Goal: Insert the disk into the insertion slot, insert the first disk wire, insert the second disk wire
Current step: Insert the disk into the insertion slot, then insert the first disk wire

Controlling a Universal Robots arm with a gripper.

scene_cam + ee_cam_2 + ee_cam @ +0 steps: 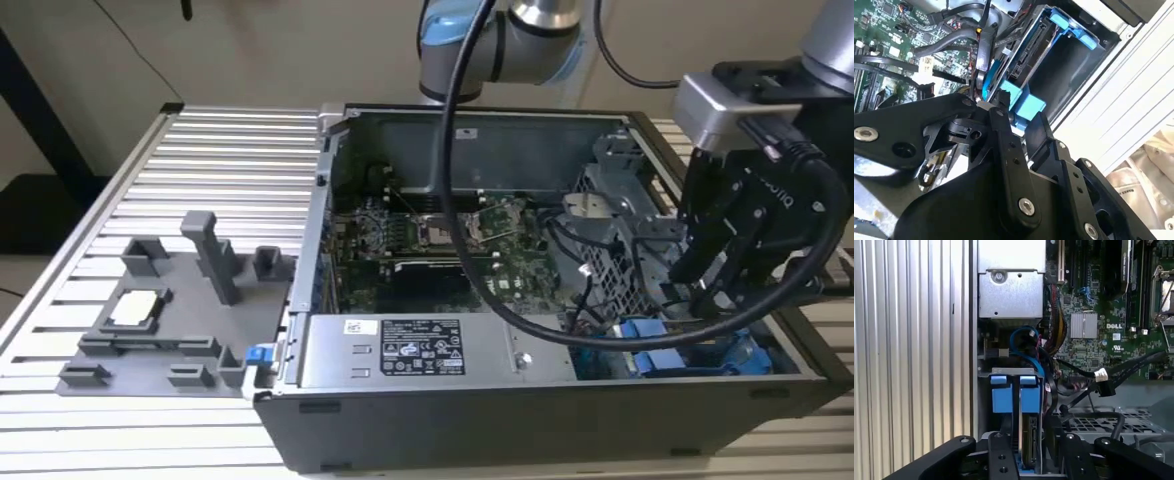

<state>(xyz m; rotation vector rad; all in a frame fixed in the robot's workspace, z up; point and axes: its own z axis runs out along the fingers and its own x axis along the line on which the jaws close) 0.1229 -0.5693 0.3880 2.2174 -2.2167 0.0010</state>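
Now, end effector at disk (blue-framed)

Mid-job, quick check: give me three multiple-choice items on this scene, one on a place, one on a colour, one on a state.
1. Relative to the case, the gripper is: A outside it; B at its end on the exterior view's right, by the disk; C over its middle.
2. The disk's carrier frame is: A red; B yellow; C blue.
3. The case is: A open, motherboard exposed; B closed; C wrapped.
Answers: 1 B, it hangs by the blue frame at that end. 2 C, bright blue in both wrist views. 3 A, the motherboard lies in plain sight.
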